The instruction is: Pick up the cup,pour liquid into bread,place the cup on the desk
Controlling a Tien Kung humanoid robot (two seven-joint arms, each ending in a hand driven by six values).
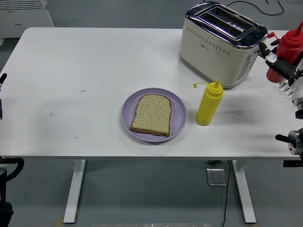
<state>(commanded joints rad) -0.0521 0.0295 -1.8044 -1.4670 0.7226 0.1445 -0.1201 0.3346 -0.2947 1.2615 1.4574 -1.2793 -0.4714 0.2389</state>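
Note:
My right hand [282, 66] is shut on a red squeeze bottle [285, 49], held up in the air at the far right edge, beside the toaster. A slice of bread [151, 114] lies on a purple plate [177, 116] near the table's front middle. A yellow squeeze bottle [209, 103] stands upright just right of the plate. My left arm [2, 90] only shows as a sliver at the left edge.
A cream and chrome toaster [221, 45] sits at the back right of the white table [85, 71]. A black cable [255, 7] runs behind it. A white appliance [23, 16] stands on the floor beyond the table's far left corner.

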